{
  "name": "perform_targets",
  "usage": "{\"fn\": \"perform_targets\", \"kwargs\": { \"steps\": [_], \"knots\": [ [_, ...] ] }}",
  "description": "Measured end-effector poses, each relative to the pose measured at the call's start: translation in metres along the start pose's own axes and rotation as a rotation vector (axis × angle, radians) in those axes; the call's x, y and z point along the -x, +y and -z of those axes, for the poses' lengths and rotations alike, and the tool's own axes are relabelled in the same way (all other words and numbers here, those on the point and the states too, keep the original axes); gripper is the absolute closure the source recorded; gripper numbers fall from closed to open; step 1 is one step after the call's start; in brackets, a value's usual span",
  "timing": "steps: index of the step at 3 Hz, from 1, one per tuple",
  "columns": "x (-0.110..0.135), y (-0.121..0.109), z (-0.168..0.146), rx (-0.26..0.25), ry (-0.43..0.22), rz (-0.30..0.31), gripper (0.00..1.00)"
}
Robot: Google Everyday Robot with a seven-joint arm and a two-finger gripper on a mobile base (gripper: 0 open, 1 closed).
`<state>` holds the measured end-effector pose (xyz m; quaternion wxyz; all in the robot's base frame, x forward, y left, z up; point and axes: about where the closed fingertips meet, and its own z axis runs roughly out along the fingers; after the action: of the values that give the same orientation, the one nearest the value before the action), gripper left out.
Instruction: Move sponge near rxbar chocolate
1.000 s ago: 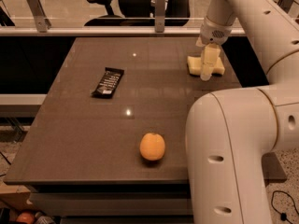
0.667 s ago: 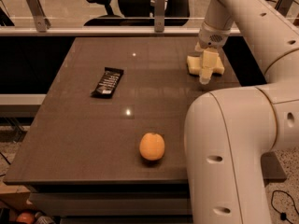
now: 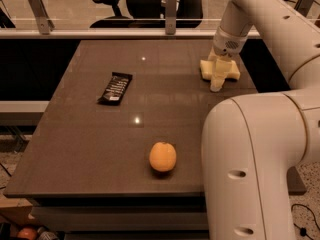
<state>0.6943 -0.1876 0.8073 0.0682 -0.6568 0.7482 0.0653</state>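
The hand (image 3: pixel 217 83) points down onto the sponge (image 3: pixel 233 72) near the far right edge of the surface (image 3: pixel 90 134), grip impossible to tell, well apart from the rxbar chocolate (image 3: pixel 115 88) to the left.

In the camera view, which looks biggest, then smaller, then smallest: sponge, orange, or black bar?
1. The sponge, partly hidden by the gripper over it.
2 and 3. The bar and orange look alike; the orange sits nearer the camera, so unsure.
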Motion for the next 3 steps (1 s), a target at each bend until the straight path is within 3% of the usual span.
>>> {"fn": "perform_targets", "kwargs": {
  "steps": [2,3],
  "knots": [
    [0.0025,0.0004,0.0132,0.000,0.000,0.000,0.88],
    [0.0025,0.0003,0.0134,0.000,0.000,0.000,1.00]
  ]
}}
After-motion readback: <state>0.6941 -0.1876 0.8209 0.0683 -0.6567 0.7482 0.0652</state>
